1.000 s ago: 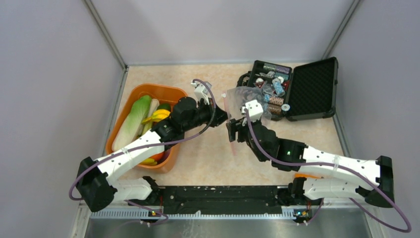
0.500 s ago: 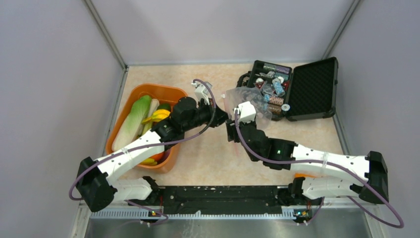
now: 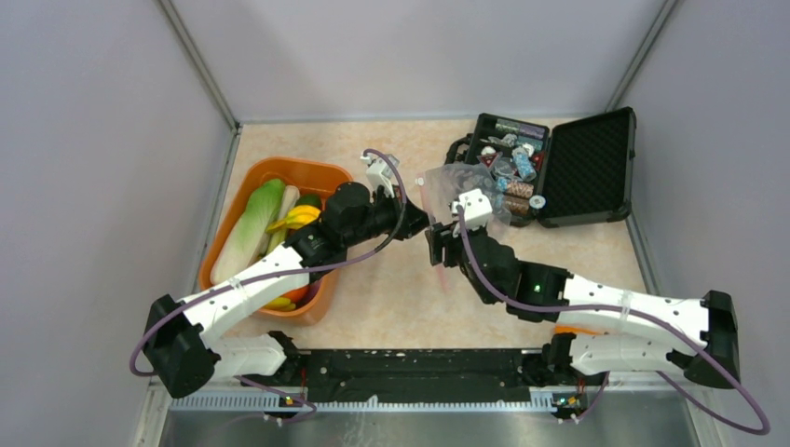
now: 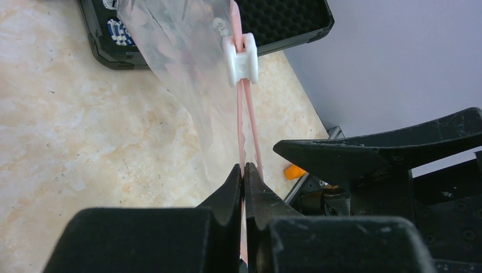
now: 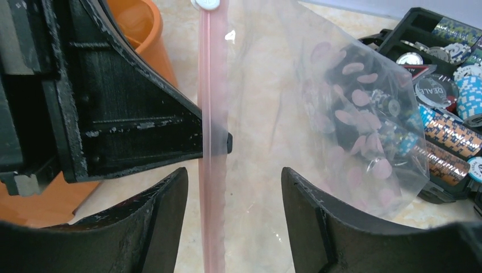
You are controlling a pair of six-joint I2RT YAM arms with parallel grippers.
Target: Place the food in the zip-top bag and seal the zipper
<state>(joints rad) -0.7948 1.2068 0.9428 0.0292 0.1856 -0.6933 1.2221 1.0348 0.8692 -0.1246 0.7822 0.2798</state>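
- The left gripper, a pair of black fingers, is clamped tight on the thin pink zipper strip of a clear, crinkly plastic zip-top bag.
- It holds that edge raised over the beige marbled table, near the middle.
- A small white slider sits on the strip, further along from the grip.
- The right gripper stands open, one black finger on each side of the pink strip, just beside the left gripper's hold. Neither finger clearly touches the strip.
- The bag's body spreads toward an open black hard case holding small round chips.
- The toy food lies in an orange plastic tub on the table's left, apart from the bag. It includes a green-and-white leafy cabbage and a yellow banana.
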